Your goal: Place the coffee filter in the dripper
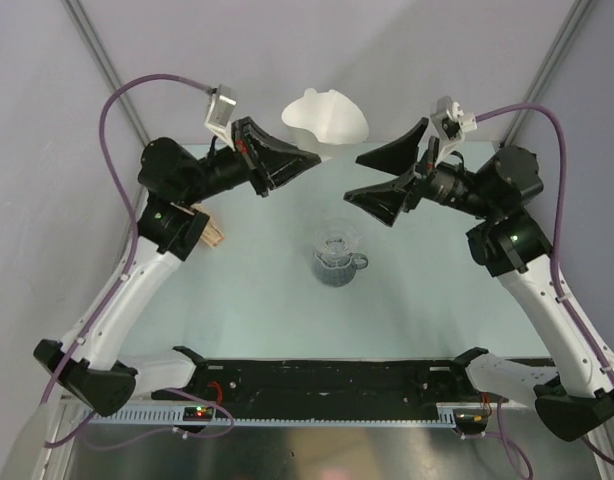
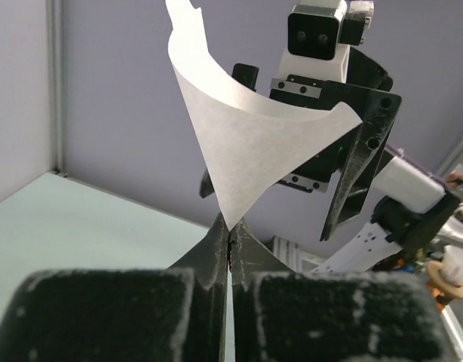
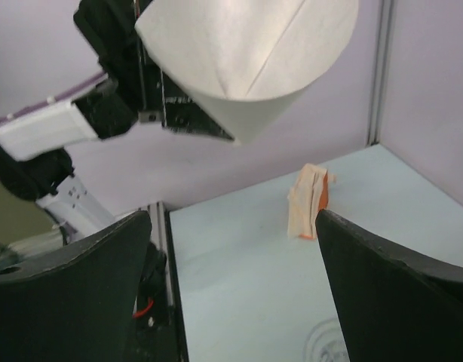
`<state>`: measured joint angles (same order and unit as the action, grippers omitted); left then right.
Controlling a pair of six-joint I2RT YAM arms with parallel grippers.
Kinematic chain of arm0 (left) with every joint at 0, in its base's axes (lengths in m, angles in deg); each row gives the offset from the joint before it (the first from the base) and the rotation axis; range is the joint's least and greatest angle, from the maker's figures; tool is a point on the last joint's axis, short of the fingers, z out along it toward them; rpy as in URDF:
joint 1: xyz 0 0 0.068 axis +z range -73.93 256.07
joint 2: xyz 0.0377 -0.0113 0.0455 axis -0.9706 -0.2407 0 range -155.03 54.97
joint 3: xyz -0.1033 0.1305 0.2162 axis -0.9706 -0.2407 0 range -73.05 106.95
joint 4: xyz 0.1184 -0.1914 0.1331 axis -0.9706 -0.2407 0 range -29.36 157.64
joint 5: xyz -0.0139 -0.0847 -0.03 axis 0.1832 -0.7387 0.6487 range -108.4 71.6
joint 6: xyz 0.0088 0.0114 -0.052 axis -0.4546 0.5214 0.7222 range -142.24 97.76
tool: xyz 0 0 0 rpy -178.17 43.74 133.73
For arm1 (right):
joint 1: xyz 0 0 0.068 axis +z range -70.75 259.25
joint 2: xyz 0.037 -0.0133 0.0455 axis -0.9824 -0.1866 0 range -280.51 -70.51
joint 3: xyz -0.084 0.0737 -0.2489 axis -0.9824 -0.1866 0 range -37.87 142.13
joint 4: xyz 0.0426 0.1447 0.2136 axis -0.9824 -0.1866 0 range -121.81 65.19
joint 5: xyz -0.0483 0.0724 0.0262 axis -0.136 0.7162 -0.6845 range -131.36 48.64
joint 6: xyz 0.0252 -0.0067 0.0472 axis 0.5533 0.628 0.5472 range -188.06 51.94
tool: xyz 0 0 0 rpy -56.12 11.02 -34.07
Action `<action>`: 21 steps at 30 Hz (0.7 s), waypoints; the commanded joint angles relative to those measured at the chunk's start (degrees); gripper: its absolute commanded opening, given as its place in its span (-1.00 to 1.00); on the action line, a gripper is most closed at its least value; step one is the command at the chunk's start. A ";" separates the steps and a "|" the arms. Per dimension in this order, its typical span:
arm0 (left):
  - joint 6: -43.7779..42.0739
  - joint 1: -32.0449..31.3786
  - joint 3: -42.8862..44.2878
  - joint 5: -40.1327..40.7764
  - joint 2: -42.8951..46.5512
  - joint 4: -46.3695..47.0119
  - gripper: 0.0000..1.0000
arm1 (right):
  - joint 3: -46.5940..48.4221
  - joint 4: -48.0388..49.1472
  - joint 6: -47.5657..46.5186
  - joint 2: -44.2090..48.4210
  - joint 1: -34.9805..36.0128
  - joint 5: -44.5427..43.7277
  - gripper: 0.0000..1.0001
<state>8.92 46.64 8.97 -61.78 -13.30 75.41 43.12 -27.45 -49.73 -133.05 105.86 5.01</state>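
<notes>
Right now your left gripper [image 1: 309,158] is squeezed shut on the pointy end of the coffee filter [image 1: 325,120]. The filter is up in the air over the far side of the table [image 1: 257,310], and it is opened out like a little cone. Your right gripper [image 1: 357,177] is wide open with nothing in it. It faces the filter from the other side, close by but not touching.

The dripper [image 1: 337,258] stands on the table in the middle, between your two arms. It is lower than the filter and closer to the arm bases. From the left gripper it lies down and a bit to the right.

Here is the thing to watch. The cone stands up from the left fingers, with the wide mouth away from them. So the point faces down. I think the point doesn't have to be turned over before the filter can drop in. Both arms look about as near to the dripper, but only the left one has the filter.

The tan stack [image 1: 212,232] by the left arm is well apart from all this.
</notes>
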 commanded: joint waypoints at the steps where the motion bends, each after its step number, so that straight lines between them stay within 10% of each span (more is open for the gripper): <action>1: 14.11 0.05 -1.91 -0.26 -1.83 14.33 -1.00 | -0.89 12.93 2.60 -2.03 2.95 -12.72 0.90; 13: 14.43 -0.75 -5.07 1.70 -0.52 15.98 -1.00 | -0.57 23.11 4.94 -6.94 8.92 -21.45 0.34; 21: 14.37 -1.03 -5.56 1.44 -0.82 16.02 -1.00 | 0.19 24.93 7.65 -8.07 7.16 -21.71 -0.54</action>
<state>22.78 45.96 3.84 -60.38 -15.40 89.26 41.94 -6.70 -43.63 -141.03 114.27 -15.03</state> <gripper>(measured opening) 0.008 0.329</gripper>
